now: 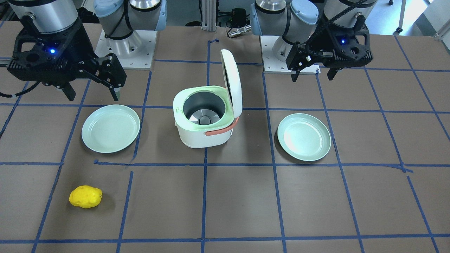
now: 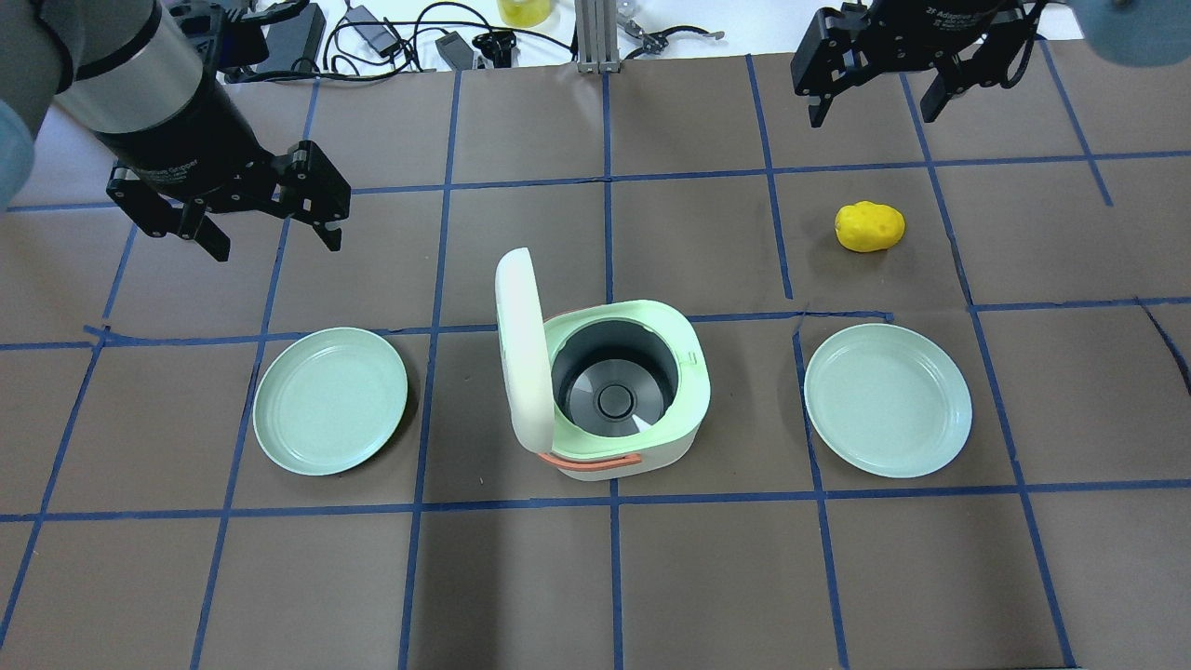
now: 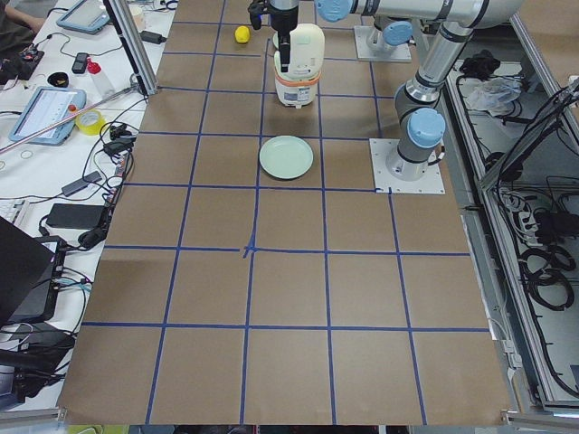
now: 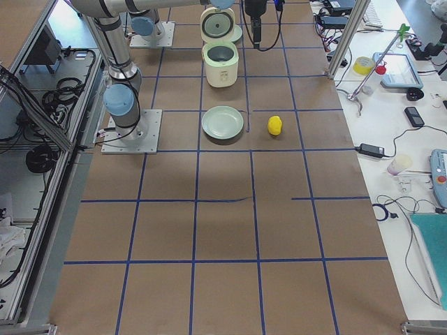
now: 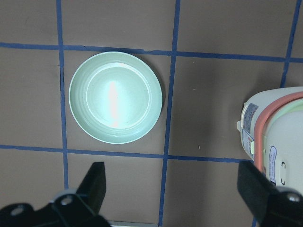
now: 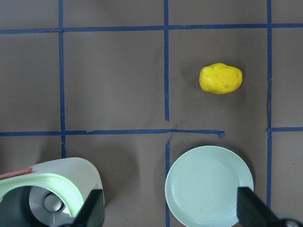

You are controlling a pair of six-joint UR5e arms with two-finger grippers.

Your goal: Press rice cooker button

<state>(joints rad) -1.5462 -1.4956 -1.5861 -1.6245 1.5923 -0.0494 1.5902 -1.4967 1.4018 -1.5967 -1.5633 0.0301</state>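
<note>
The white and pale green rice cooker (image 2: 684, 372) stands mid-table with its lid (image 2: 517, 344) raised upright, the dark inner well bare, and an orange handle just below its rim. I cannot pick out its button in any view. My left gripper (image 2: 277, 247) hovers open above the table beyond the left plate (image 2: 330, 400), apart from the cooker; its wrist view shows the cooker's side (image 5: 279, 142) at the right edge. My right gripper (image 2: 875, 118) hovers open high over the far right, near the yellow potato (image 2: 869, 226). Both are empty.
A second pale green plate (image 2: 889, 400) lies right of the cooker. The potato (image 6: 220, 78) lies beyond it. Blue tape lines grid the brown table. Cables and gear lie along the far edge (image 2: 391, 37). The arm bases (image 1: 123, 45) stand behind the cooker.
</note>
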